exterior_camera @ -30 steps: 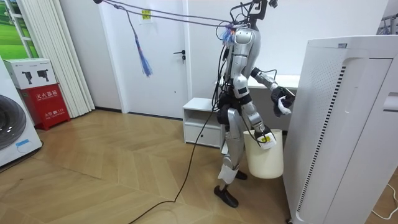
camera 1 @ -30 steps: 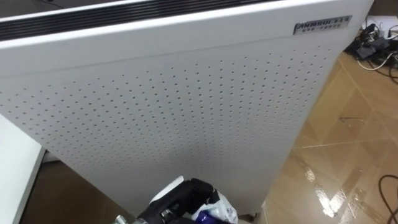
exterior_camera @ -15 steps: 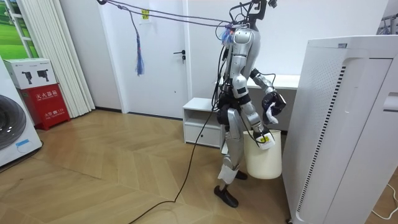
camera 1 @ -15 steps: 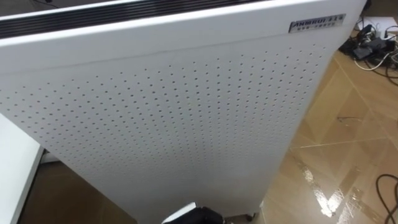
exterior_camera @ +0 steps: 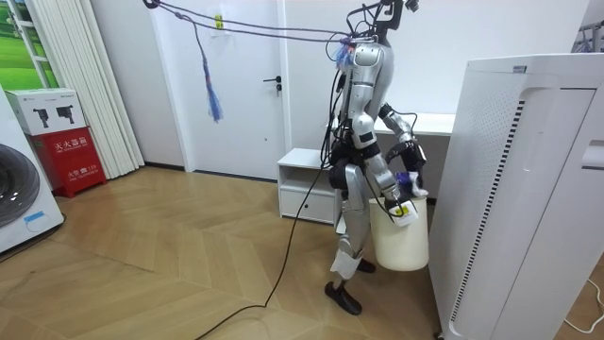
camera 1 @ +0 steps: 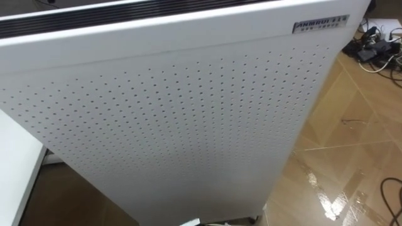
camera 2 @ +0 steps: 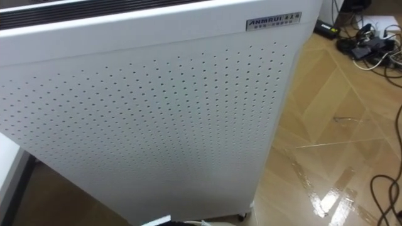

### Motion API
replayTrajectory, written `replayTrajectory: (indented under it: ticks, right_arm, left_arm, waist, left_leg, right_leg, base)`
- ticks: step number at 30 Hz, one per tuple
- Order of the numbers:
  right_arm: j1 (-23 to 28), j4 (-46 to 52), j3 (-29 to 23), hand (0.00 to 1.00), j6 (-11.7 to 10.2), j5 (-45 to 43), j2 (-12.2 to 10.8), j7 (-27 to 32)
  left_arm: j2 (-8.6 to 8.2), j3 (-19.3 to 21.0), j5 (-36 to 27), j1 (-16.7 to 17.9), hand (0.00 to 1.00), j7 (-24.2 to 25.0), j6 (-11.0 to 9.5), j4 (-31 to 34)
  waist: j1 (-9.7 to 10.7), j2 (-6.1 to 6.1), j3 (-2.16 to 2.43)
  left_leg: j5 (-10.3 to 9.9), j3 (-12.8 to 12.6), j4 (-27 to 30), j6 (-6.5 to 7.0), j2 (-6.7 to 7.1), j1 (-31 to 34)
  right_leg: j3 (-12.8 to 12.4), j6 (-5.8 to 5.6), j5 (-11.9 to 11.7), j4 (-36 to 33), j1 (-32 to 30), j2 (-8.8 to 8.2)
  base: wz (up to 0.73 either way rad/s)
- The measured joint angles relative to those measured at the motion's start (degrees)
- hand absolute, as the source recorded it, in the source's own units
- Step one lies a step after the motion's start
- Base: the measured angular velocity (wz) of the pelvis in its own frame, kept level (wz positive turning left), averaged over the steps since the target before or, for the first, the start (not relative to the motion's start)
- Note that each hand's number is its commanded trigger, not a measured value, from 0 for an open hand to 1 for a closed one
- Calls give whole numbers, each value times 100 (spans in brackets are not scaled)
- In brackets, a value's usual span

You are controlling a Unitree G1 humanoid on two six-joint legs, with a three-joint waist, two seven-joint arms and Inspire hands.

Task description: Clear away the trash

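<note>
In the room view I stand close to a tall white perforated unit (exterior_camera: 519,189), facing it. My right hand (exterior_camera: 394,202) hangs at my side, curled on the rim of a cream bin (exterior_camera: 401,244) that it holds off the floor. My left hand (exterior_camera: 409,161) points down just above the bin's mouth. A blue-and-white piece of garbage (exterior_camera: 413,182) is right under that hand, over the bin. I cannot tell whether it is still gripped.
The unit's perforated side (camera 1: 188,113) stands right in front of me. Wooden floor with a shiny wet patch (camera 1: 333,194) and cables (camera 1: 377,44) lies to its right. A low white cabinet (exterior_camera: 307,179) stands behind me.
My left hand with the garbage came down from in front of the unit to just over the bin and left the bottom of the eye view. The bin stayed at my side.
</note>
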State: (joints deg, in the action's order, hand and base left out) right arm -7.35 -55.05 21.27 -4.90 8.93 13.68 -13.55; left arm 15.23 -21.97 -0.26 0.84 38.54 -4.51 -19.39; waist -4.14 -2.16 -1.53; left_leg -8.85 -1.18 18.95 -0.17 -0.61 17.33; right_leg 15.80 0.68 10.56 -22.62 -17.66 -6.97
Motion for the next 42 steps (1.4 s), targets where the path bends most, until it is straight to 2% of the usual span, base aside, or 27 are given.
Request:
replayTrajectory:
  ticks: [7,15,23,34,42]
  right_arm:
    - [0,17,-2,100,2,17,18,-37]
    - [2,17,22,100,27,262,88,-134]
    - [1,20,58,100,128,278,108,-157]
    - [-1,20,57,100,145,284,143,-164]
    - [0,-51,48,100,356,278,235,-153]
  left_arm:
    - [16,0,2,21,0,188,184,-35]
    - [66,0,130,17,0,214,203,-120]
    - [113,3,569,14,0,212,237,-259]
    - [140,4,754,7,0,472,428,-258]
    - [220,13,1371,139,0,616,495,-480]
  waist:
    - [18,-11,7]
    - [28,-37,23]
    - [38,-38,23]
    - [35,-45,24]
    - [59,-38,18]
  left_leg:
    - [0,-21,-40,0,4,6]
    - [1,-24,-53,1,11,-43]
    - [0,-27,-45,1,8,-97]
    - [-1,-27,-59,1,9,-98]
    - [0,-63,-179,1,8,-349]
  right_leg:
    - [-8,0,0,-4,-34,2]
    - [-6,-1,1,-5,0,-3]
    - [-8,-5,11,0,54,-2]
    - [2,-4,11,18,56,-4]
    - [-71,-7,12,81,254,16]
  base:
    - [-1]
    - [0]
    - [0]
    - [0]
    - [-3]
